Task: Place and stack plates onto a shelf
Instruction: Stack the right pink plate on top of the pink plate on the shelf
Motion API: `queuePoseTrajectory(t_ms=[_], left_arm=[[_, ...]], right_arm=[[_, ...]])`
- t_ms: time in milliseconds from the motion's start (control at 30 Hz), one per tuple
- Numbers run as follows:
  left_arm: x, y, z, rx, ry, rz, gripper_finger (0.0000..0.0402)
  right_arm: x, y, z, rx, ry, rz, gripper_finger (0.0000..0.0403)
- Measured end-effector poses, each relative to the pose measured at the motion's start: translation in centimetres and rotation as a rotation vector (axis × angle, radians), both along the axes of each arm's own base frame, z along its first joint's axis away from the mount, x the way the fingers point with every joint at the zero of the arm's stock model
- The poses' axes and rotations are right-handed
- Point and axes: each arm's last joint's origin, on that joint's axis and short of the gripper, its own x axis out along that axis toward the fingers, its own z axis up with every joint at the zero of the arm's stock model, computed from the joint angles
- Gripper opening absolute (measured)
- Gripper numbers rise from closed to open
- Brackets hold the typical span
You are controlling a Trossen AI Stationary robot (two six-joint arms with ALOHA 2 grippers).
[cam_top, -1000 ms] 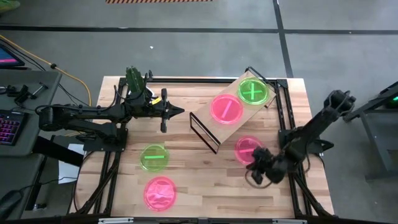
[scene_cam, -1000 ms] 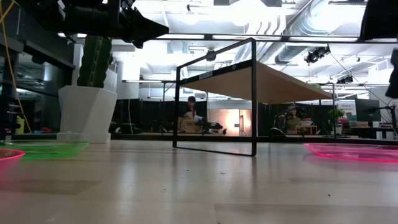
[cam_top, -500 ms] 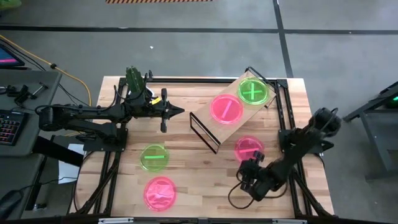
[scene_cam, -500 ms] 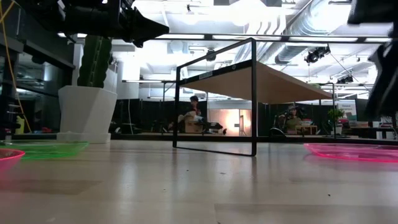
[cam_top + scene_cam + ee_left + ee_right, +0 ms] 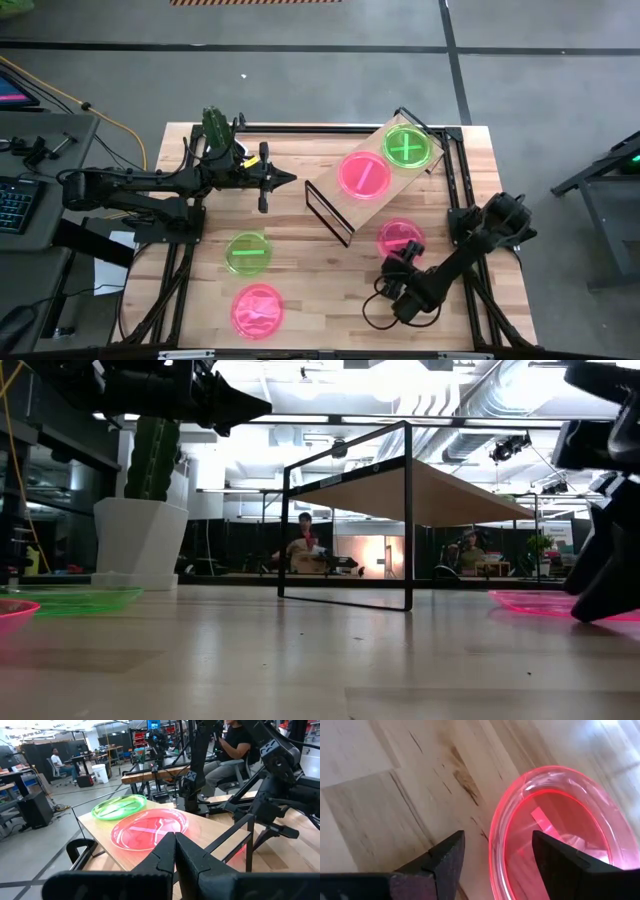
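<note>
Right gripper low over the table, fingers spread and empty, the rim of a pink plate between them. Best slid one finger under that rim, then closed gently. Shelf just beyond, holding a pink plate and a green plate; bare wood on the near side for backing off. Left gripper closed, waiting by the cactus pot.
</note>
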Motion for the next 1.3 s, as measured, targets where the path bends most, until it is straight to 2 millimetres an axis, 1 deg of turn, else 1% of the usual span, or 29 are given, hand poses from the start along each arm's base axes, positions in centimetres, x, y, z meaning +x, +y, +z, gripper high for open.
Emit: queuePoseTrajectory(t_ms=[67, 200, 300, 367, 467, 633, 667, 733, 833, 900, 967, 1067, 1167, 1233, 1300], left_arm=[[0.0, 0.0, 0.0, 0.0, 0.0, 0.0, 0.0], [0.0, 0.0, 0.0, 0.0, 0.001, 0.0, 0.0], [0.0, 0.0, 0.0, 0.0, 0.0, 0.0, 0.0], [0.0, 0.0, 0.0, 0.0, 0.0, 0.0, 0.0], [0.0, 0.0, 0.0, 0.0, 0.0, 0.0, 0.0], [0.0, 0.0, 0.0, 0.0, 0.0, 0.0, 0.0], [0.0, 0.0, 0.0, 0.0, 0.0, 0.0, 0.0], [0.0, 0.0, 0.0, 0.0, 0.0, 0.0, 0.0], [0.0, 0.0, 0.0, 0.0, 0.0, 0.0, 0.0], [0.0, 0.0, 0.0, 0.0, 0.0, 0.0, 0.0], [0.0, 0.0, 0.0, 0.0, 0.0, 0.0, 0.0], [0.0, 0.0, 0.0, 0.0, 0.0, 0.0, 0.0], [0.0, 0.0, 0.0, 0.0, -0.001, 0.0, 0.0], [0.0, 0.0, 0.0, 0.0, -0.001, 0.0, 0.0], [0.0, 0.0, 0.0, 0.0, -0.001, 0.0, 0.0]], right_arm=[[0.1, 0.1, -0.3, -0.006, 0.0, -0.002, 0.022], [0.1, -0.1, -0.9, -0.032, -0.047, -0.064, 0.0218], [0.2, -0.4, -1.2, -0.036, -0.06, -0.104, 0.02], [0.3, -0.4, -1.4, -0.038, -0.064, -0.116, 0.0177], [0.4, -0.6, -1.7, -0.043, -0.06, -0.128, 0.0128], [0.7, -0.9, -1.8, -0.034, -0.046, -0.147, 0.0022], [0.7, -1.0, -1.8, -0.036, -0.04, -0.149, 0.0012], [0.7, -1.1, -1.7, -0.031, -0.038, -0.153, 0.0012], [0.6, -1.1, -0.6, -0.003, -0.025, -0.159, 0.0003], [0.5, -1.0, 0.8, 0.01, -0.034, -0.135, 0.0003], [0.5, -0.5, 2.6, 0.053, -0.067, -0.082, 0.0001], [0.0, -0.2, 4.9, 0.095, -0.071, 0.012, 0.0], [-0.2, 0.3, 7.4, 0.189, -0.099, 0.111, 0.0], [-0.4, 0.5, 8.7, 0.246, -0.114, 0.169, 0.0], [-0.4, 0.8, 10.1, 0.299, -0.165, 0.225, 0.0]])
